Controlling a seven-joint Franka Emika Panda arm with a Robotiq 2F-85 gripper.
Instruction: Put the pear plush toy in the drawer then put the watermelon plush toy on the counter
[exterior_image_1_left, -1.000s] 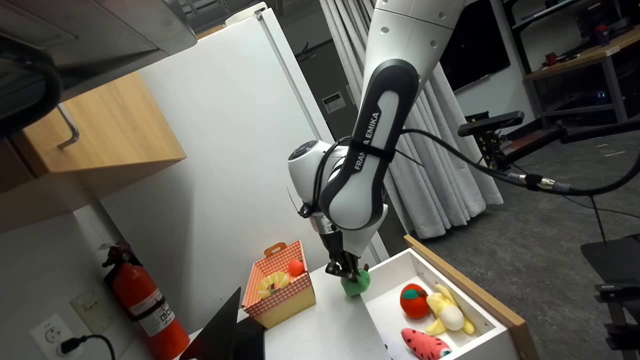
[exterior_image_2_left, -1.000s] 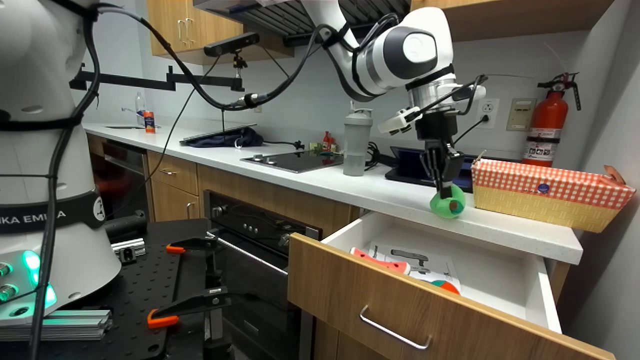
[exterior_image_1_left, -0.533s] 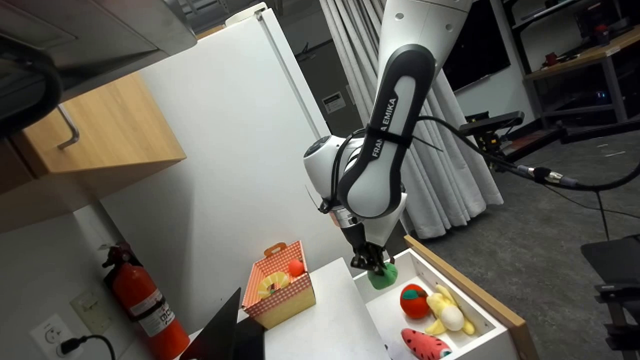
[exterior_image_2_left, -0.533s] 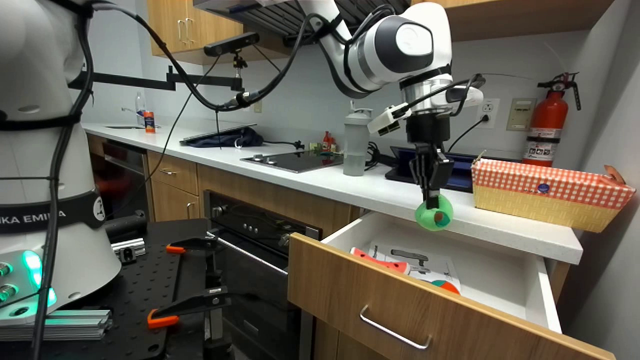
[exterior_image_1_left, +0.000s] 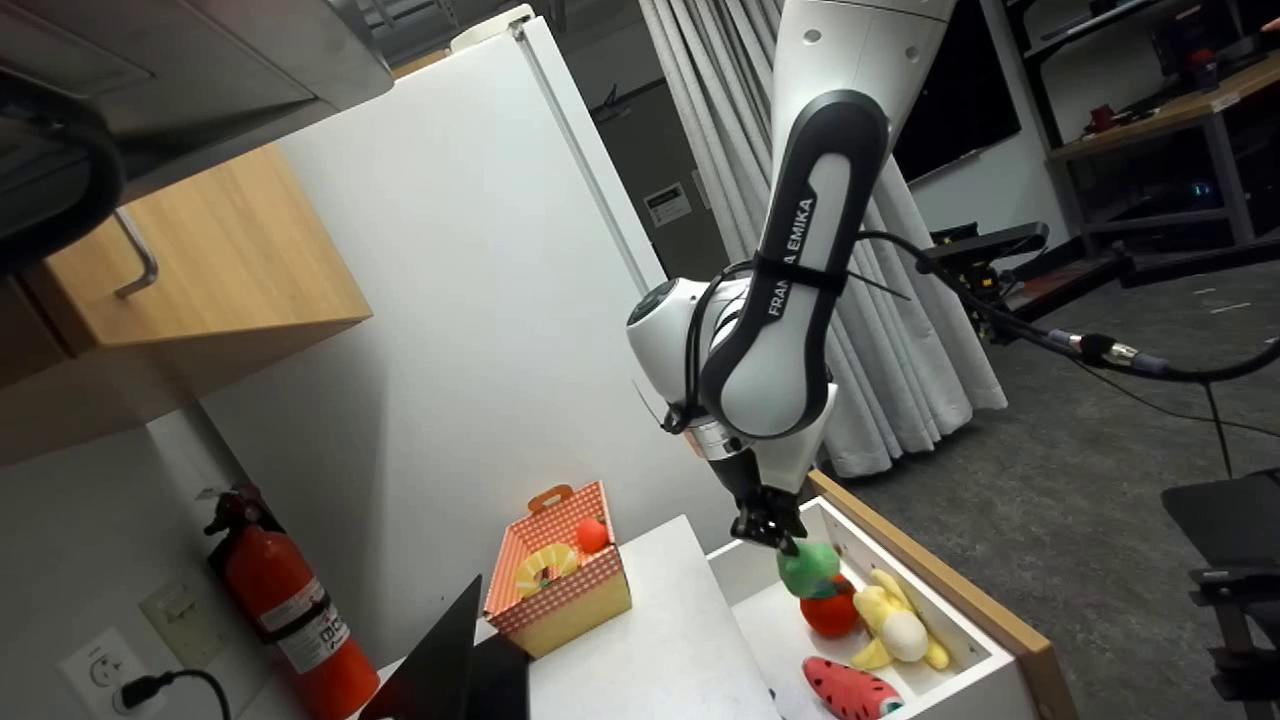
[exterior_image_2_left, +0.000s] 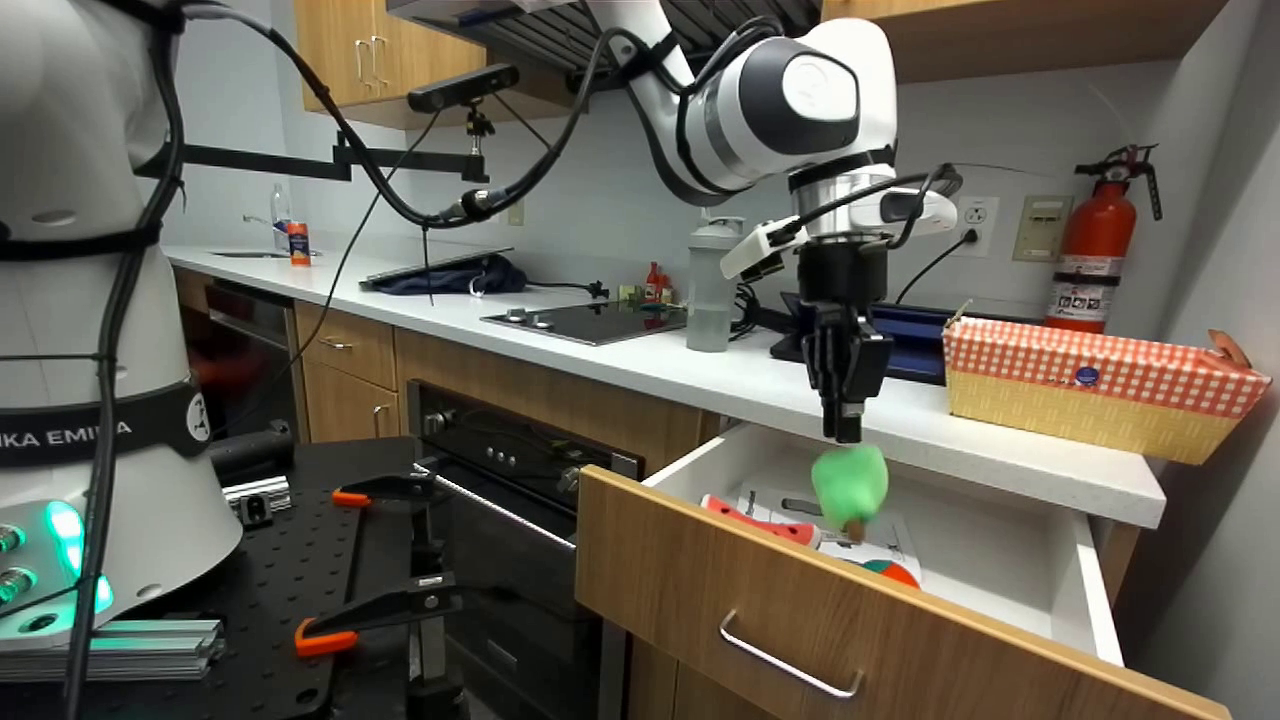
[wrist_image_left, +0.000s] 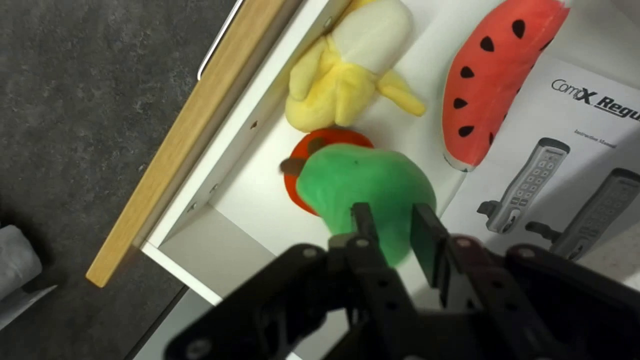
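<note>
The green pear plush toy (exterior_image_2_left: 850, 485) is in the air just below my fingertips, apart from them, over the open drawer (exterior_image_2_left: 1000, 570). It also shows in an exterior view (exterior_image_1_left: 808, 570) and, slightly blurred, in the wrist view (wrist_image_left: 370, 185). My gripper (wrist_image_left: 392, 215) is open with a gap between its fingers; it also shows in both exterior views (exterior_image_1_left: 785, 540) (exterior_image_2_left: 843, 428). The red watermelon plush toy (wrist_image_left: 492, 85) lies in the drawer, partly on a printed manual; it also shows in both exterior views (exterior_image_1_left: 850, 690) (exterior_image_2_left: 765, 522). The white counter (exterior_image_2_left: 620, 370) is behind the drawer.
A red round toy (exterior_image_1_left: 830, 610) and a yellow banana toy (wrist_image_left: 345, 75) lie in the drawer, the red one beneath the pear. A checked basket (exterior_image_2_left: 1100, 385) stands on the counter. A dark laptop (exterior_image_1_left: 440, 650) is beside it. The drawer front (exterior_image_2_left: 900, 630) is a raised edge.
My gripper has moved with the pear from above the counter's edge to over the drawer. The fingers have opened, and the pear has come free and dropped below them.
</note>
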